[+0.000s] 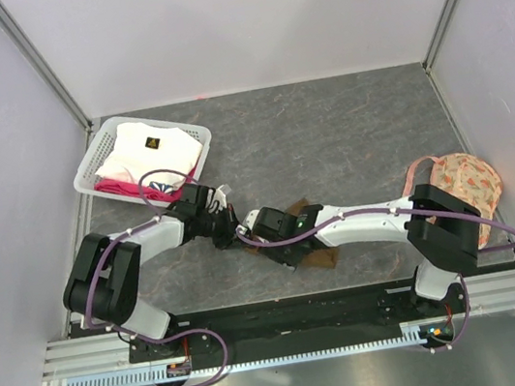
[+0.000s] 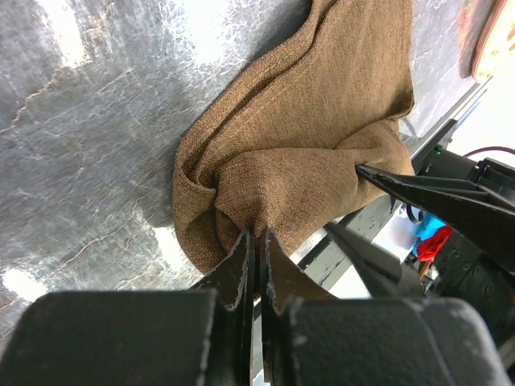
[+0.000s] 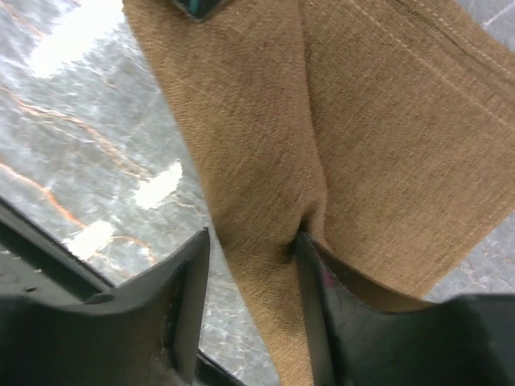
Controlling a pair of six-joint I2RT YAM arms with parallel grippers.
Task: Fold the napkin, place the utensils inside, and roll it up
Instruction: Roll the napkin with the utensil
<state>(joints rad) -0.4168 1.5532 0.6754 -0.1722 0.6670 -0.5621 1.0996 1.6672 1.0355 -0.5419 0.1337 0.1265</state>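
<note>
Left fingers [image 2: 244, 264] pinched tight on napkin [image 2: 298, 145] edge; right fingers [image 3: 191, 283] straddle fold, grip unclear; overhead, arms hide napkin mostly.

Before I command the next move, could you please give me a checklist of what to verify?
1. Left gripper grip on the napkin: ok, its fingers are closed on the cloth's edge.
2. Right gripper grip: cannot tell; its fingers stand apart with cloth filling the gap between them.
3. Napkin folded flat: not ok, it lies bunched and creased on the table.
4. Spoon position: cannot tell, it shows in no view.
5. Basket clear of the work: ok, it sits at the far left, apart from the napkin.
</note>
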